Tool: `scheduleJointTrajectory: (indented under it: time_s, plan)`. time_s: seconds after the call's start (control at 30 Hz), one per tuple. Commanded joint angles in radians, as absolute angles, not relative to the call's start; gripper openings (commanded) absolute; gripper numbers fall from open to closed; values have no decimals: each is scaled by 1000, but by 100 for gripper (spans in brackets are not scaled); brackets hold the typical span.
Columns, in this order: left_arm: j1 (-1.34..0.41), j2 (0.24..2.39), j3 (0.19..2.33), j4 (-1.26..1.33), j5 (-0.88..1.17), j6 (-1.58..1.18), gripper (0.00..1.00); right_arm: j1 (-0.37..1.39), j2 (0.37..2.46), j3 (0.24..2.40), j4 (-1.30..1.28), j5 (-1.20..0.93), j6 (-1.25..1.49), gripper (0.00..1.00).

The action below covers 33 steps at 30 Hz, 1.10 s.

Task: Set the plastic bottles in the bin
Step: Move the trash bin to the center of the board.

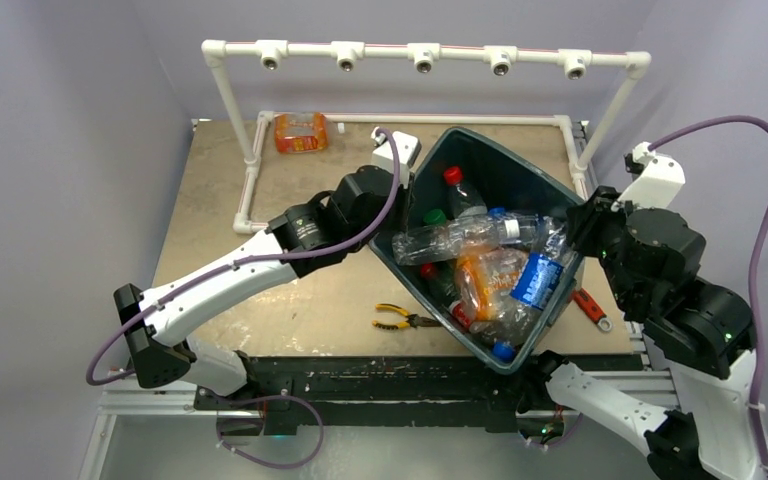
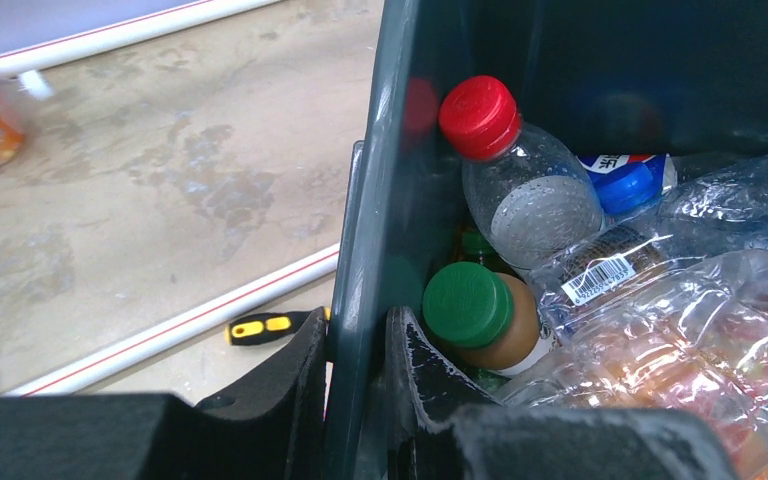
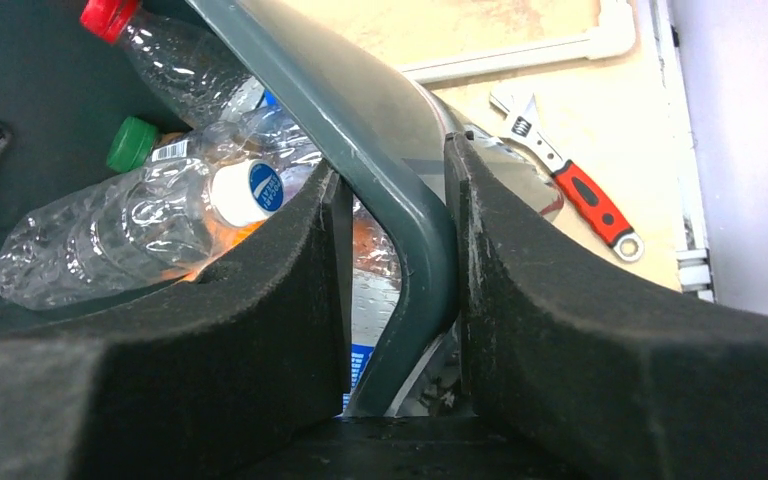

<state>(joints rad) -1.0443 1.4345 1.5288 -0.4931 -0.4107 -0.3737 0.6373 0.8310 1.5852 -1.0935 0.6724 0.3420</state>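
The dark teal bin [image 1: 412, 188] is held up tilted above the table, holding several plastic bottles: a long clear one [image 1: 460, 238], an orange one [image 1: 490, 275], a blue-labelled one [image 1: 537, 280]. My left gripper [image 2: 357, 330] is shut on the bin's left wall [image 2: 370, 200], one finger outside, one inside beside a green-capped bottle [image 2: 470, 305] and a red-capped bottle [image 2: 530, 190]. My right gripper [image 3: 395, 170] straddles the bin's right rim [image 3: 360, 100]; the outer finger touches it, and a gap shows at the inner finger. An orange bottle [image 1: 300, 132] lies at the table's back left.
Yellow-handled pliers [image 1: 400, 320] lie in front of the bin near the table's front edge. A red-handled wrench [image 1: 592, 308] lies right of the bin. A white pipe frame [image 1: 420, 50] runs along the back, with rails on the tabletop.
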Motion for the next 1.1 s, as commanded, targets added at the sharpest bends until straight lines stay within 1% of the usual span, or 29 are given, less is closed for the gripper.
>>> scheduleJointTrajectory:
  time_s: [0.0, 0.17, 0.3, 0.37, 0.47, 0.5, 0.53, 0.6, 0.63, 0.7, 0.77, 0.93, 1.07]
  plan:
    - [-1200, 1440, 1602, -337, -238, -490, 0, 659, 971, 1437, -813, 450, 510, 0]
    - [-1229, 1434, 1636, -388, -310, -491, 0, 610, 1004, 1396, -751, 395, 504, 0]
    - [-1233, 1463, 1656, -400, -295, -499, 0, 555, 1037, 1406, -733, 342, 493, 0]
    - [-1233, 1478, 1656, -398, -284, -503, 0, 535, 1054, 1407, -727, 324, 488, 9]
    - [-1233, 1497, 1651, -393, -276, -505, 0, 511, 1062, 1398, -718, 300, 481, 34]
    - [-1233, 1499, 1649, -390, -271, -505, 1, 505, 1061, 1394, -714, 293, 479, 45]
    - [-1233, 1501, 1646, -388, -270, -505, 3, 499, 1059, 1391, -713, 288, 478, 53]
    - [-1233, 1504, 1644, -382, -268, -505, 6, 491, 1059, 1389, -713, 282, 474, 67]
    - [-1233, 1506, 1643, -380, -267, -505, 9, 488, 1060, 1391, -715, 280, 474, 72]
    - [-1233, 1510, 1650, -376, -262, -506, 13, 485, 1060, 1395, -716, 277, 471, 78]
    - [-1233, 1517, 1660, -378, -256, -506, 18, 484, 1064, 1401, -720, 277, 469, 82]
    - [-1233, 1534, 1673, -378, -242, -509, 21, 480, 1069, 1420, -736, 276, 466, 86]
    - [-1235, 1539, 1668, -353, -180, -545, 24, 480, 1067, 1459, -755, 310, 456, 94]
